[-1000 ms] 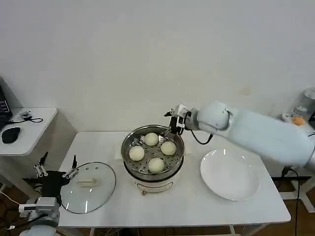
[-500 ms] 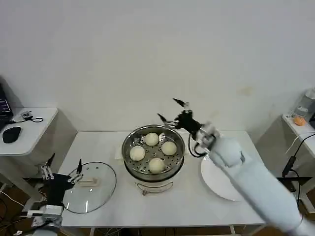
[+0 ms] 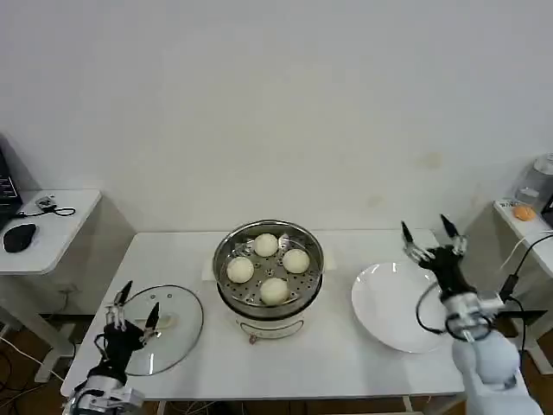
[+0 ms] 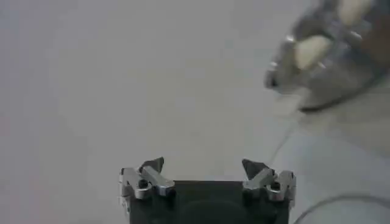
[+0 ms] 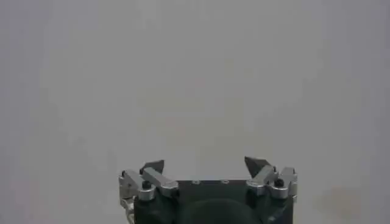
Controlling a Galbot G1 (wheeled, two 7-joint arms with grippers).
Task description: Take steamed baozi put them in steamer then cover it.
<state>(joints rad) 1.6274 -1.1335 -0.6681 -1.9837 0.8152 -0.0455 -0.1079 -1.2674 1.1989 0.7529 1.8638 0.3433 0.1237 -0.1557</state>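
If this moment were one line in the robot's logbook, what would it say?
baozi: four in steamer | cover: off, on table | left gripper: open, over cover | right gripper: open, above white plate

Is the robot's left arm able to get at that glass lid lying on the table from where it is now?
Probably yes. The left gripper hovers open well above the cover, whose handle faces up, and nothing lies between them.
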